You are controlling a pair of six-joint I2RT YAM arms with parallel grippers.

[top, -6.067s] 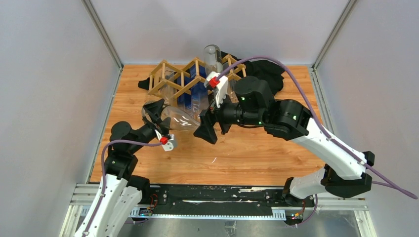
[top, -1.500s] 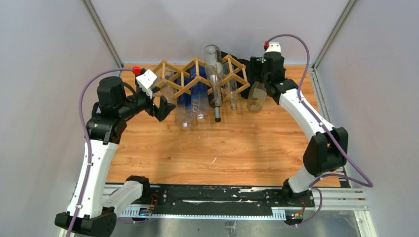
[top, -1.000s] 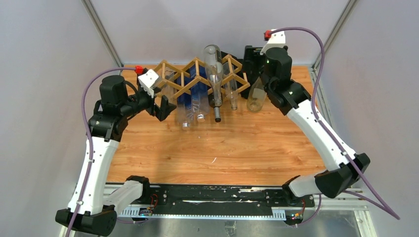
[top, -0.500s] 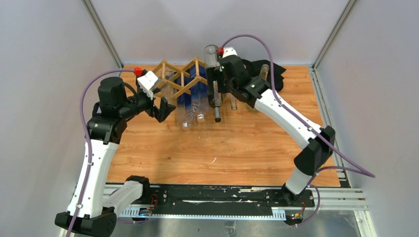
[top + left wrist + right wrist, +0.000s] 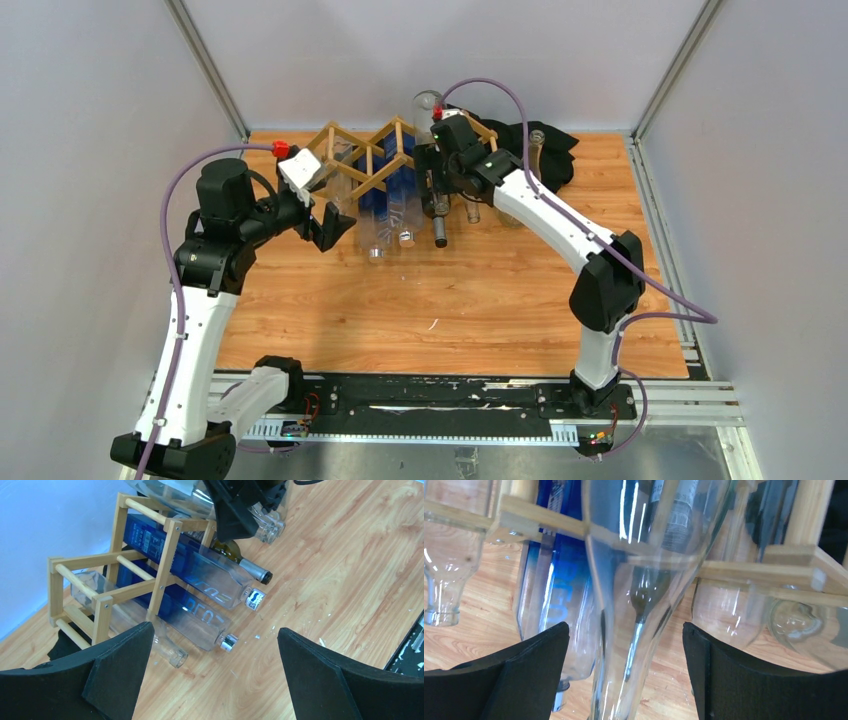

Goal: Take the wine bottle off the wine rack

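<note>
Right tool [image 5: 626, 667] swings along the wine rack [image 5: 539, 522], now spread astride the wine bottle [image 5: 644, 540], seemingly untouched; centre, then squeeze.

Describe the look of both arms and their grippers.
The left arm and right arm have white links, black joints and a trailing purple cable. The left gripper and right gripper have broad black wedge fingers, each beside a red tab.
</note>
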